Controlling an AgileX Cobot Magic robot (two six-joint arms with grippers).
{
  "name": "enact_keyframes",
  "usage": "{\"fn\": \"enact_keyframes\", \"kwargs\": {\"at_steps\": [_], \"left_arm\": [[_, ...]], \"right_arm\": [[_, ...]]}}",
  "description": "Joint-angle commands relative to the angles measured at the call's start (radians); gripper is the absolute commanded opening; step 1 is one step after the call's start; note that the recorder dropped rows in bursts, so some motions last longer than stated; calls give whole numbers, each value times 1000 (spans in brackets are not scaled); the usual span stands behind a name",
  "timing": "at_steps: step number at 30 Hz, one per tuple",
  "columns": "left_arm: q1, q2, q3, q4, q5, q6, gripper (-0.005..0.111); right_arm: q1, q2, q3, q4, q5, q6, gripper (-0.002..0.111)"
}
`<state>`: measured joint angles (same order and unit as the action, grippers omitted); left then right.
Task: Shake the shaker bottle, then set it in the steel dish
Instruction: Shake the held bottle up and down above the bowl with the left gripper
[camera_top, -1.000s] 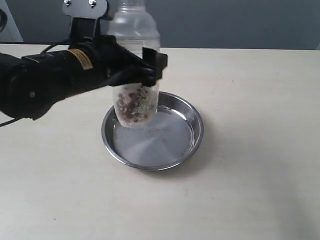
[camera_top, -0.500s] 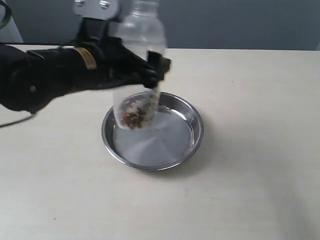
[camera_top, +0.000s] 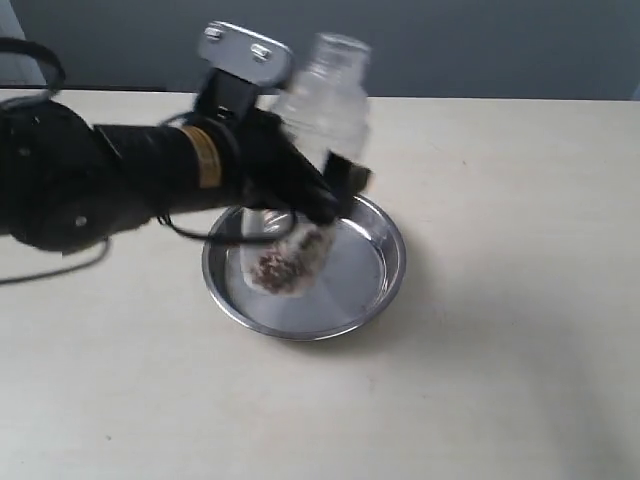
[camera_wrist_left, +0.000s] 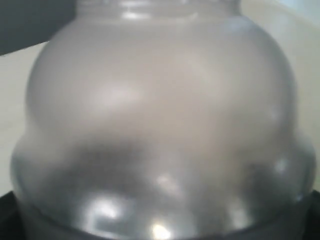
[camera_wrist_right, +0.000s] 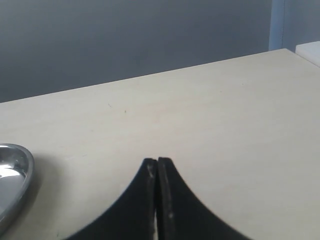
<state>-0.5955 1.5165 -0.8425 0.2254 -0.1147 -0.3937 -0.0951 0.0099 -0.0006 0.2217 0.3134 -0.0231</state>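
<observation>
**Tilted bottle held over the dish, shaking step in hand**

The black left gripper (camera_top: 308, 205) is closed around the middle of the tall clear plastic shaker bottle (camera_top: 325, 110), one finger on each side of its wall. The bottle is tilted, with its small cap leaning toward the right of the exterior view and its base, where the brown granules lie, hanging over the shallow round steel dish (camera_top: 395, 262). The bottle looks blurred, so I judge that the tilt belongs to the shaking and not to the placing. Gripping at mid-height probably gives good control of both ends. Whether the base touches the dish I cannot tell.

The left wrist view shows only the frosted domed shoulder of the bottle (camera_wrist_left: 160, 125), very close; neither the granules nor the dish appear there. The exterior view gives the tilt and the position over the dish.

The right gripper (camera_wrist_right: 157, 167) does not appear in the exterior view. Its own camera shows the jaws pressed together with nothing between them, well above the pale beige table (camera_wrist_right: 225, 110), with the rim of the dish (camera_wrist_right: 12, 170) at the picture's edge, apart from it.
</observation>
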Motion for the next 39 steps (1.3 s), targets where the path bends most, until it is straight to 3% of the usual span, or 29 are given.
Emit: {"fn": "enact_keyframes", "kwargs": {"at_steps": [1,2,3,5,7,9,12,15,17,20,23,25,28,30,33,35,39], "left_arm": [[-48,-27,2,196,-21,-90,0],[-82,-39,2,301,-1,-90,0],[-68,-36,-1,284,0,-90,0],[49,-2,-1,-12,0,-100,0],[90,20,25,-150,-17,-98,0],[62,25,45,-112,-69,-96,0],[23,-50,-36,-32,-234,-107,0],[-6,-136,-126,118,-142,-66,0],[-6,-62,-54,96,-39,-70,0],[-9,19,-2,-24,-98,-105,0],[-36,-109,-127,115,-253,-45,0],[-36,-146,-217,122,-126,41,0],[-22,-36,-108,46,62,51,0],[-32,49,-44,-29,-1,25,0],[-72,-58,-113,63,-157,52,0],[-74,-108,-160,75,-143,76,0],[-40,53,-29,3,-57,84,0]], "right_arm": [[-4,-5,1,-5,-6,-3,-1],[-4,-5,1,-5,-6,-3,-1],[-4,-5,1,-5,-6,-3,-1],[-4,-5,1,-5,-6,-3,-1],[-4,-5,1,-5,-6,-3,-1],[-4,-5,1,-5,-6,-3,-1],[-4,-5,1,-7,-10,-3,-1],[-4,-5,1,-7,-10,-3,-1],[-4,-5,1,-7,-10,-3,-1],[-4,-5,1,-7,-10,-3,-1],[-3,-5,1,-7,-10,-3,-1],[-3,-5,1,-7,-10,-3,-1],[-3,-5,1,-7,-10,-3,-1],[-3,-5,1,-7,-10,-3,-1],[-3,-5,1,-7,-8,-3,-1],[-3,-5,1,-7,-8,-3,-1],[-3,-5,1,-7,-8,-3,-1]]}}
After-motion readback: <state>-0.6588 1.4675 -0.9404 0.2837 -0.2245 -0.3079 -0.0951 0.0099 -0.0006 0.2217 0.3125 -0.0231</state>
